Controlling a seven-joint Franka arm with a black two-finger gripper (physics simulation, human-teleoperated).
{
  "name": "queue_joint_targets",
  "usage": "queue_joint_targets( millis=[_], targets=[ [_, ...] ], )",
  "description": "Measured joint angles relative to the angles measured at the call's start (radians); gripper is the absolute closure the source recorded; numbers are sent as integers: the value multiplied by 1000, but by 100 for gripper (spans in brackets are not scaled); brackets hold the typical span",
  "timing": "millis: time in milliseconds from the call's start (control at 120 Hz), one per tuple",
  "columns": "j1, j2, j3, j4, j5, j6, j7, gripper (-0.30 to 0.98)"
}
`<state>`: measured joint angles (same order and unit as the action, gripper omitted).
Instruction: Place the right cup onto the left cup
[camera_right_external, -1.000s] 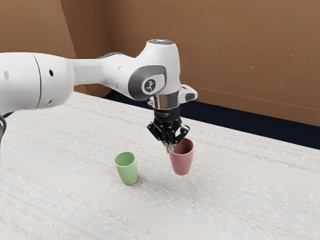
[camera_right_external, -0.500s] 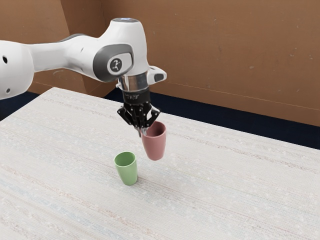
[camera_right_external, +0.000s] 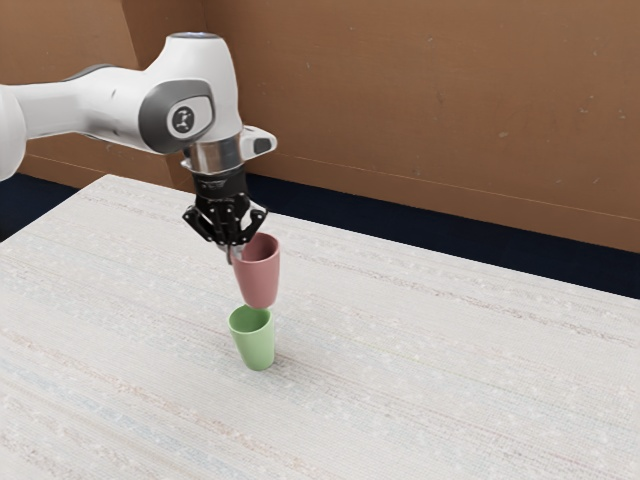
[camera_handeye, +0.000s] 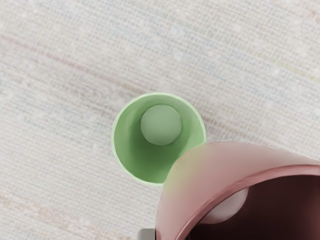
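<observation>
The side of the pink cup (camera_right_external: 260, 280), up by its rim, is pinched by the tool (camera_right_external: 235, 254). The cup is held up in the air, open end up. It looks light, stiff and smooth, so it may slip or tip if it is bumped. The thin wall near the rim is a good place for the hold, since the bottom is left free to go into the other cup. A soft squeeze should be enough.

Below it, the green cup (camera_right_external: 255, 345) is stood upright on the table (camera_right_external: 430, 380), with its mouth open and nothing in it. It looks light too, so it could be pushed over by a bad bump.

In the exterior view, the pink bottom is seen near the green rim, but whether they touch cannot be told. That bottom looks lined up there. In the wrist view, the green cup can be looked into, right down to its floor, and the pink cup is seen more to one side of it. So a small move toward the green cup's middle may be needed first. Then the pink cup should be lowered slowly and let go.
</observation>
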<state>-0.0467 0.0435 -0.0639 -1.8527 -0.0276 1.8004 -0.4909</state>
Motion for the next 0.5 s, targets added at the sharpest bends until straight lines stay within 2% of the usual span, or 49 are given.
queue_joint_targets(
  millis=[300, 500],
  targets=[
    [53, 10, 0, -11, 2, 5, 1, 79],
    [46, 49, 0, 8, 7, 9, 2, 79]
  ],
)
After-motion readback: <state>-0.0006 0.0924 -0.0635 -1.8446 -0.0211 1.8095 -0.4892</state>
